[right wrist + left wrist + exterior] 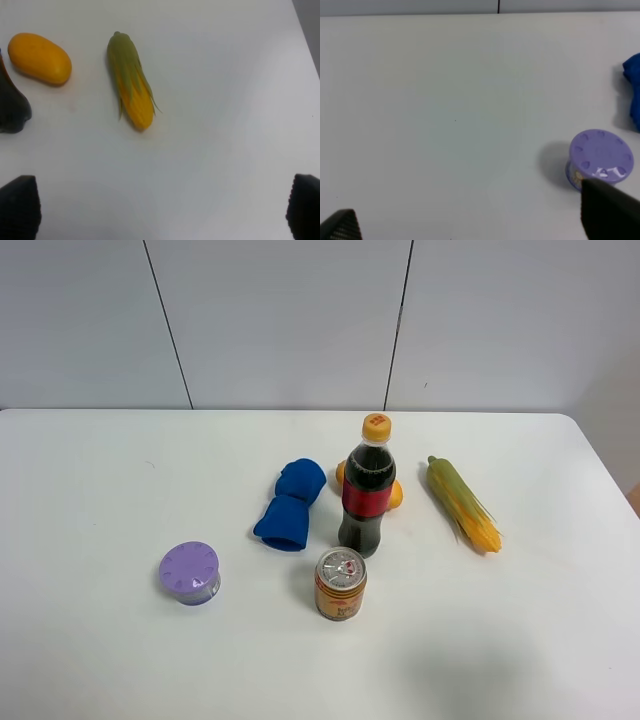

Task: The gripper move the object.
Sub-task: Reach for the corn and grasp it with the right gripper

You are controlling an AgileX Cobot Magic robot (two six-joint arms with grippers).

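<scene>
The ear of corn (463,503) lies on the white table (100,490), right of the bottle, with its green husk end far and its yellow kernel end near. It also shows in the right wrist view (131,80). My right gripper (162,207) is open and empty, its dark fingertips (20,205) spread wide, and it hangs short of the corn without touching it. My left gripper (475,220) is open and empty over bare table, with one fingertip (610,210) near the purple container. Neither gripper shows in the exterior high view.
A cola bottle (366,490) stands mid-table, half hiding an orange fruit (40,57). A blue cloth-like object (292,505) lies left of the bottle. A can (341,583) stands in front of it. A purple lidded container (190,573) sits front left. The table's right edge (610,470) is well away from the corn.
</scene>
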